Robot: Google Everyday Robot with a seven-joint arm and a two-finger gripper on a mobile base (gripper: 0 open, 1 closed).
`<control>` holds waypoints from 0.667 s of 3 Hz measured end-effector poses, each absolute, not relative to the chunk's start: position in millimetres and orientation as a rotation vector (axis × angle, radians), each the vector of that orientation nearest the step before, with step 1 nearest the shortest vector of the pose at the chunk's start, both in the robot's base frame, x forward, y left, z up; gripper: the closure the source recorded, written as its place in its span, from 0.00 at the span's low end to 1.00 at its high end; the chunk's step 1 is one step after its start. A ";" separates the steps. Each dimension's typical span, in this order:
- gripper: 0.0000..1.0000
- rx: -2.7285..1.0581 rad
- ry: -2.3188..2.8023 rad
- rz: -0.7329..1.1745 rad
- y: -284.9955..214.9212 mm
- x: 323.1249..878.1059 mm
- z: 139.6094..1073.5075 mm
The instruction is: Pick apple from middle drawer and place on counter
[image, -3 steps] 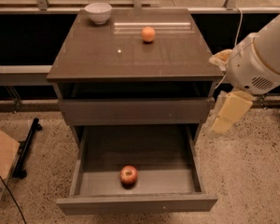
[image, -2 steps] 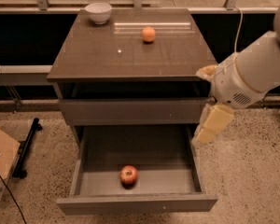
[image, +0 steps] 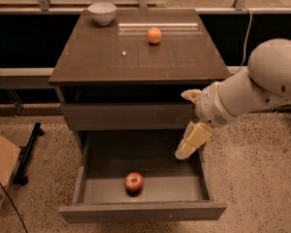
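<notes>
We see the gripper (image: 186, 125) above the right side of the open middle drawer (image: 140, 211), jaws spread and empty. The apple (image: 134, 182) lies on the drawer floor near the front, well apart from it.

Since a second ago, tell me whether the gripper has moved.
Yes: the gripper went left, from outside the middle drawer's right wall to above its right side.

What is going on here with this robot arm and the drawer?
A robot arm is going after the apple, which lies on the floor of the open middle drawer, near its front. The gripper hovers above the drawer's right side, open and empty. The counter holds an orange and a white bowl.
</notes>
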State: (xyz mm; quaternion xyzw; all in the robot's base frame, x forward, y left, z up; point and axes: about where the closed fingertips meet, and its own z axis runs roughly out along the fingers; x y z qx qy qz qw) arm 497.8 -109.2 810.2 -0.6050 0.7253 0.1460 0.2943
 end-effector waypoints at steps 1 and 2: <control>0.00 -1.607 1.934 0.427 -106.4 499.4 798.2; 0.00 -1.605 1.946 0.413 -96.7 502.9 783.4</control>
